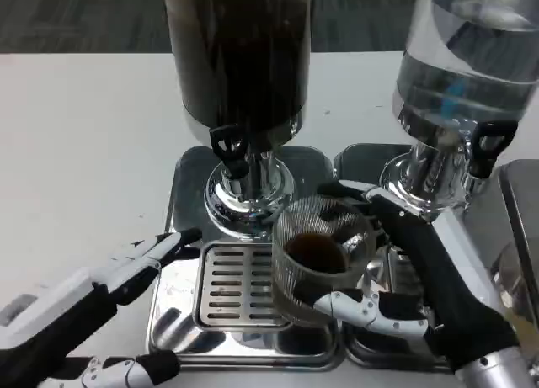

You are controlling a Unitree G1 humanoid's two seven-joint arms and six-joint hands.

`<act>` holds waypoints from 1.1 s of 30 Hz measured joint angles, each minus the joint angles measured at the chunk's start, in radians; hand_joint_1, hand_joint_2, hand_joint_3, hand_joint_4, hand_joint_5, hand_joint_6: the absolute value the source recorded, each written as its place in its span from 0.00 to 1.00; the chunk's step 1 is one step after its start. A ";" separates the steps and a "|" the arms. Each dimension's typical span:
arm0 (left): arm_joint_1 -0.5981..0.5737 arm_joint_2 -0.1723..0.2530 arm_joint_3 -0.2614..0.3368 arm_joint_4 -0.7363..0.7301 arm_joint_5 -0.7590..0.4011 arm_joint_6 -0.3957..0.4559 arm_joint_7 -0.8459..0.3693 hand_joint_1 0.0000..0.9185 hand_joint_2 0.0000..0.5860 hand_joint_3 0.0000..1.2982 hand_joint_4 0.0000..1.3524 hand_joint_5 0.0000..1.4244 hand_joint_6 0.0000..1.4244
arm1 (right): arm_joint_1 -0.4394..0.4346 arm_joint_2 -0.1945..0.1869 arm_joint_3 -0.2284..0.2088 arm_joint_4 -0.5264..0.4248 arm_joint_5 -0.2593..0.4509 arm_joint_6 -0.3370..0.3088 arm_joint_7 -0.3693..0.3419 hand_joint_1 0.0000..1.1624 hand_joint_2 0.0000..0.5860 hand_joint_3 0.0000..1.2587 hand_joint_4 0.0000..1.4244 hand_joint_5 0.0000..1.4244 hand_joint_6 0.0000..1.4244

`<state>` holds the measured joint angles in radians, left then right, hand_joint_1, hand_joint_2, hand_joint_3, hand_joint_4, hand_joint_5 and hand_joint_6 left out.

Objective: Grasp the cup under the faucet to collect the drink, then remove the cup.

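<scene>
A clear ribbed cup with a little dark drink at its bottom stands over the right side of the slotted drip tray. My right hand grips it, fingers wrapped around its far side and its near base. The cup sits right of and below the black faucet of the dark drink dispenser. My left hand reaches in from the lower left with fingers stretched out and apart, tips at the tray's left edge, holding nothing.
A second dispenser with clear liquid stands at the right on its own chrome base, its black faucet facing forward. A metal object lies at the right edge. White table spreads to the left.
</scene>
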<state>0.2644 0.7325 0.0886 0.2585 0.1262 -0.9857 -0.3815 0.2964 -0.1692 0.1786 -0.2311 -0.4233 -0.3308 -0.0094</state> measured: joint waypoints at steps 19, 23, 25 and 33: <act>0.091 0.070 0.034 -0.074 -0.001 -0.053 -0.009 0.00 0.16 0.00 0.00 0.00 0.00 | 0.082 -0.002 -0.006 -0.102 0.034 0.011 0.045 0.62 0.45 0.35 0.37 0.44 0.48; 0.105 0.070 0.050 -0.082 0.001 -0.055 -0.009 0.00 0.16 0.00 0.00 0.00 0.00 | 0.106 -0.005 -0.004 -0.130 0.037 0.012 0.059 0.62 0.45 0.35 0.37 0.44 0.48; 0.112 0.070 0.052 -0.083 0.001 -0.055 -0.009 0.00 0.16 0.00 0.00 0.00 0.00 | 0.111 -0.005 -0.004 -0.134 0.037 0.014 0.063 0.62 0.45 0.35 0.37 0.44 0.48; 0.130 0.089 0.066 -0.100 0.008 -0.072 -0.010 0.00 0.16 0.00 0.00 0.00 0.00 | 0.143 -0.008 -0.006 -0.170 0.038 0.026 0.076 0.62 0.45 0.35 0.37 0.44 0.48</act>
<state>0.3947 0.8219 0.1550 0.1587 0.1338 -1.0577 -0.3911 0.4390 -0.1775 0.1726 -0.4015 -0.3849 -0.3043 0.0665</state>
